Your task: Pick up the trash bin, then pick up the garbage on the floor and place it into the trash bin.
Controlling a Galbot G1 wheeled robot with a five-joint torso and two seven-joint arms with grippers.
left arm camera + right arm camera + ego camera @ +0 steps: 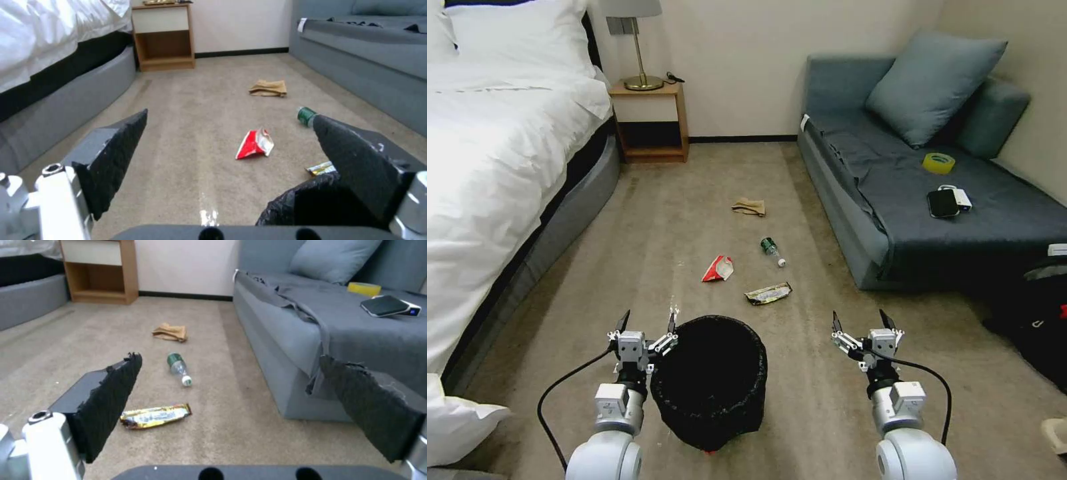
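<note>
The trash bin [710,380], lined with a crinkly black bag, stands on the carpet just in front of me; its rim [302,203] shows by one finger of my left gripper. My left gripper [647,323] is open at the bin's left rim, one finger close to it. My right gripper [860,323] is open and empty, to the bin's right and apart from it. Beyond the bin lies the garbage: a red-and-white wrapper [718,269] [255,144], a dark-and-yellow wrapper [768,293] [154,415], a green bottle [772,251] [178,368] and tan paper [750,207] [269,88] [169,332].
A white bed [494,153] runs along the left and a grey sofa [894,200] along the right, carrying a yellow tape roll [938,162], a phone and a charger [948,201]. A wooden nightstand [650,120] stands at the back wall. A black bag [1040,320] lies at the right.
</note>
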